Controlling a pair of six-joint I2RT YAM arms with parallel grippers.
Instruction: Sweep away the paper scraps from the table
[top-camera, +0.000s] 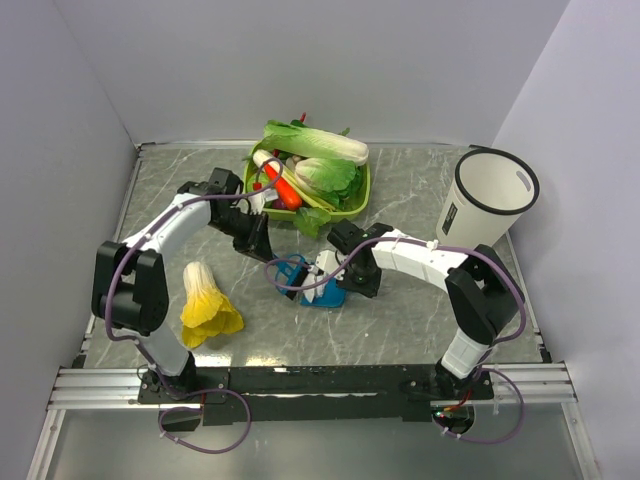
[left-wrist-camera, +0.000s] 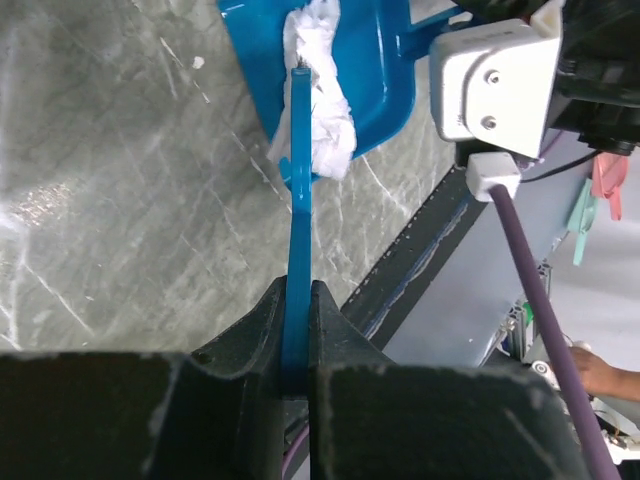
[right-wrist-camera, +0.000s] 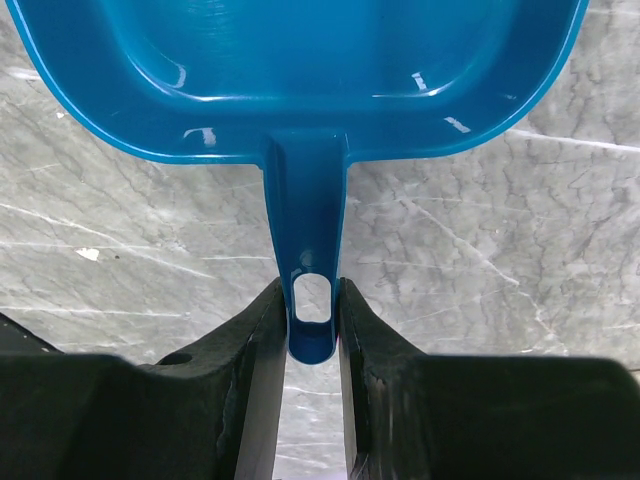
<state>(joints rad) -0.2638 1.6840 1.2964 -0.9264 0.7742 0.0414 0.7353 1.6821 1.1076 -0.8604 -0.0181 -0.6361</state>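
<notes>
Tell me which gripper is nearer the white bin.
Right. The right gripper, gripping the blue dustpan, is in front and left of the white bin; the left gripper sits farther left, beyond the dustpan.

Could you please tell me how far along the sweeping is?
Done: the paper scraps are gathered at the dustpan lip. In hand: left pincer holds the brush against them; right pincer holds the dustpan handle. Left: getting them fully in, plus one small fleck on the table.

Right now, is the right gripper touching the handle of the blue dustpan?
Touching. The right wrist view shows it: both fingers of the right gripper press against the sides of the dustpan handle, with no gap.
</notes>
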